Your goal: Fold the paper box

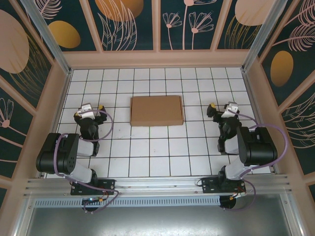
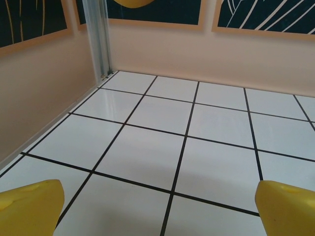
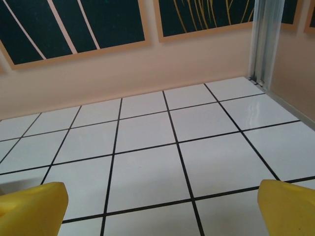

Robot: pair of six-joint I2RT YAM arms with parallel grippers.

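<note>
White tiled table (image 1: 147, 152) holds the paper box (image 1: 156, 110) between left claw (image 1: 91, 109) and right claw (image 1: 223, 108) — both spread, apart from it.

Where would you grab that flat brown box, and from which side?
Probably a short end of the paper box, coming in sideways: it lies flat, too wide to pinch from above, and those ends face the left arm and right arm.

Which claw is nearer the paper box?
Too close to call. The left claw is open, left of the paper box; the right claw is open, right of it; both stand apart from it.
</note>
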